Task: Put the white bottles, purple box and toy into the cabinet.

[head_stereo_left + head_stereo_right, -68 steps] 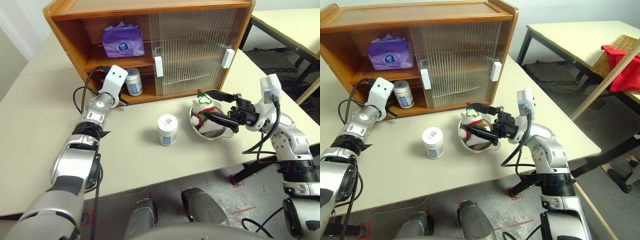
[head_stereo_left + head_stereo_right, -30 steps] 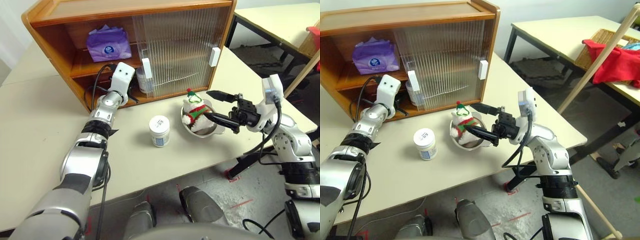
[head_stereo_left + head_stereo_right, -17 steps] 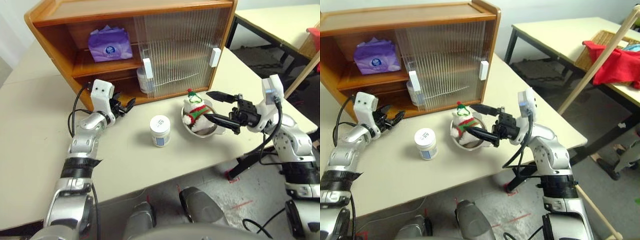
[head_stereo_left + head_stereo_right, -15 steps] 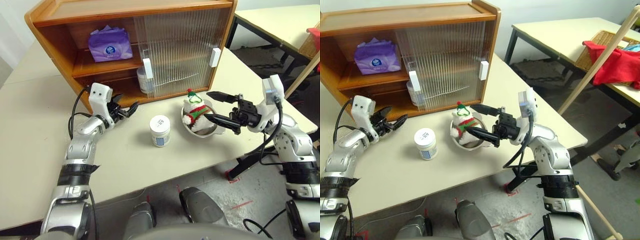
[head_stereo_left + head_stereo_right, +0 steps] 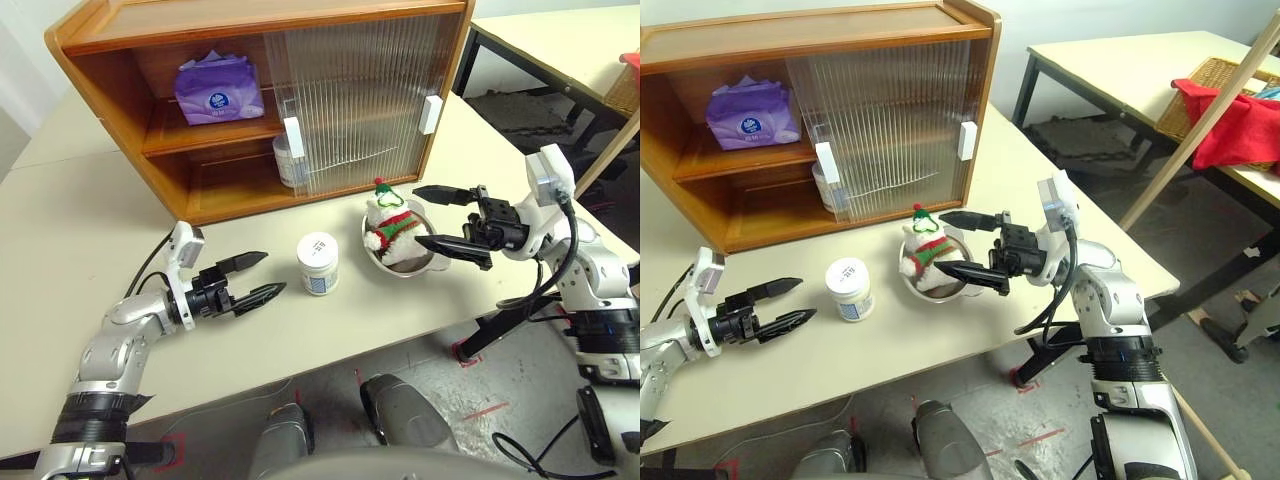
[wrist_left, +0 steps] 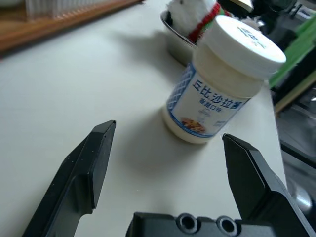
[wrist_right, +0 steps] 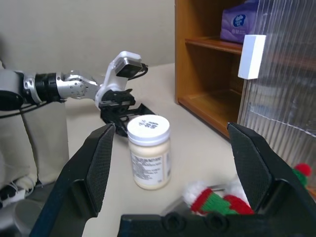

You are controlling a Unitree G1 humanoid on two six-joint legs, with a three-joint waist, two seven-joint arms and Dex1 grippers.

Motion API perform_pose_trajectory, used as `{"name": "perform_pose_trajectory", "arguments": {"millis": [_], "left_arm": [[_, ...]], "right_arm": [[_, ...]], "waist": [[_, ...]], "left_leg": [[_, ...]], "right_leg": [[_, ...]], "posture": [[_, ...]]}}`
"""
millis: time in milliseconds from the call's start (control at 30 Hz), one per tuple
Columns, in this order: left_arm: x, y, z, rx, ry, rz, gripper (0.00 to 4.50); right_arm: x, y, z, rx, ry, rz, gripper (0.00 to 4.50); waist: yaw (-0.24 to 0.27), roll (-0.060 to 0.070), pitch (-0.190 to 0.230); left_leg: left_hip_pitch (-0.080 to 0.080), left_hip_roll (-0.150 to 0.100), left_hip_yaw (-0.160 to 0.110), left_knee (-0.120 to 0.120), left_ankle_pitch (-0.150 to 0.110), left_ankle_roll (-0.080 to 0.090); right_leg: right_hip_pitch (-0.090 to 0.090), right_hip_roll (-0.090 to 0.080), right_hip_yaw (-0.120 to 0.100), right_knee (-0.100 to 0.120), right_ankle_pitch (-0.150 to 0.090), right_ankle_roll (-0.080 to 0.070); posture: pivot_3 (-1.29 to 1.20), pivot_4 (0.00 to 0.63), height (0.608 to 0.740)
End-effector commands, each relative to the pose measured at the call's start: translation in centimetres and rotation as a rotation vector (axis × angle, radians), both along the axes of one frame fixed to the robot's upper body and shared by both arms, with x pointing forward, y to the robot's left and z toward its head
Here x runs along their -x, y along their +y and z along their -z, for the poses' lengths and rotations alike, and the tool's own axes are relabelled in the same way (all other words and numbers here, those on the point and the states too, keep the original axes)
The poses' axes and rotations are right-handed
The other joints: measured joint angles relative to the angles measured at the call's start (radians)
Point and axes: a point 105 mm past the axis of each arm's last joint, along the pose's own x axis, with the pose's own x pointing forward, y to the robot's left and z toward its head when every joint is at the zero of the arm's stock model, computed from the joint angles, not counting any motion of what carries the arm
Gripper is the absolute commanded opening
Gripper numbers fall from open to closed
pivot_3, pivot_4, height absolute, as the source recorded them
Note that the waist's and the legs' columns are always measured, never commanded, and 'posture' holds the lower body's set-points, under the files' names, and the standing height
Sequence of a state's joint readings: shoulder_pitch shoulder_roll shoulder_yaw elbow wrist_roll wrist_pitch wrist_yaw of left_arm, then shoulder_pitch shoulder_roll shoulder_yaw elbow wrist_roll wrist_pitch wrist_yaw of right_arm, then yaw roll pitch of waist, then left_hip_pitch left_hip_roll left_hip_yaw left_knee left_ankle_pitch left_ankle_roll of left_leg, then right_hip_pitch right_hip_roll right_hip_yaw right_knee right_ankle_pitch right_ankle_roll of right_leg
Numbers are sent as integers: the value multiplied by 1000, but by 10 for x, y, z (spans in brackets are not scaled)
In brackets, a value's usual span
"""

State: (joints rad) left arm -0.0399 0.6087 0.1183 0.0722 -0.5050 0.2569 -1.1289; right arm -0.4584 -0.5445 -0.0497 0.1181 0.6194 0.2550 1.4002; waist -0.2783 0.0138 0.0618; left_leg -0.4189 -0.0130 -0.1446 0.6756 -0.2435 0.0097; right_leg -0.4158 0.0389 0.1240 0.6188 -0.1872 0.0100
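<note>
A squat white bottle (image 5: 318, 264) with a round lid and blue-printed label is standing upright on the bench (image 5: 60, 240), near the left end effector (image 5: 262, 275), whose fingers are standing apart; the right end effector (image 5: 437, 216) is gaping beside the toy (image 5: 388, 226)

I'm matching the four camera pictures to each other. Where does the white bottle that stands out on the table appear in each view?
Left eye view: white bottle on the table, between the left gripper and the metal bowl.
Right eye view: left of the bowl, near centre.
Left wrist view: upper right, ahead of the open fingers.
Right wrist view: centre, between the fingers.
Shared landmark: the toy in the bowl.
</note>
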Motion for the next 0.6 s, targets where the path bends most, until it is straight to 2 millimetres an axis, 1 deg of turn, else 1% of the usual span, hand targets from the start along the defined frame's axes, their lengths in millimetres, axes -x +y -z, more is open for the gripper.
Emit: {"name": "perform_pose_trajectory", "arguments": {"millis": [33,100,200,300,400,433,533,600], "left_arm": [[2,-19,9,-33,10,76,4449],[3,-29,12,-45,4,105,4449],[2,-39,16,-63,-2,134,4449],[-1,-51,22,-93,-9,164,4449],[-7,-56,21,-99,-30,162,4449],[-10,-58,21,-106,-37,162,4449],[-14,-63,23,-124,-48,172,4449],[-16,-71,25,-113,-47,179,4449]], "right_arm": [[-2,5,3,21,-4,-12,4500],[-2,8,5,24,0,-9,4500],[-2,10,6,28,-1,-3,4500],[-3,13,4,22,-14,0,4500],[-3,15,2,10,-18,0,4500],[-3,16,2,9,-18,-1,4500],[-2,18,2,6,-18,-2,4500],[-3,19,2,2,-17,0,4500]], "waist": [[1,1,-1],[1,2,-1],[2,2,-1],[3,2,-1],[3,2,-1],[4,2,-1],[4,2,-1],[4,2,-1]], "left_leg": [[0,0,0,0,0,0],[0,0,0,0,0,0],[0,0,0,0,0,0],[0,0,0,0,0,0],[0,0,0,0,0,0],[0,0,0,0,0,0],[0,0,0,0,0,0],[0,0,0,0,0,0]], "right_leg": [[0,0,0,0,0,0],[0,0,0,0,-1,0],[0,0,0,-1,-1,0],[0,0,0,-1,-1,0],[0,0,0,-1,-2,2],[0,0,0,-1,-5,7],[1,0,0,-1,-5,7],[1,0,0,-1,-5,6]], "posture": [[-291,59,740],[-291,60,740],[-291,60,740],[-304,61,740],[-305,61,740],[-305,61,740],[-305,62,740],[-308,61,740]]}}
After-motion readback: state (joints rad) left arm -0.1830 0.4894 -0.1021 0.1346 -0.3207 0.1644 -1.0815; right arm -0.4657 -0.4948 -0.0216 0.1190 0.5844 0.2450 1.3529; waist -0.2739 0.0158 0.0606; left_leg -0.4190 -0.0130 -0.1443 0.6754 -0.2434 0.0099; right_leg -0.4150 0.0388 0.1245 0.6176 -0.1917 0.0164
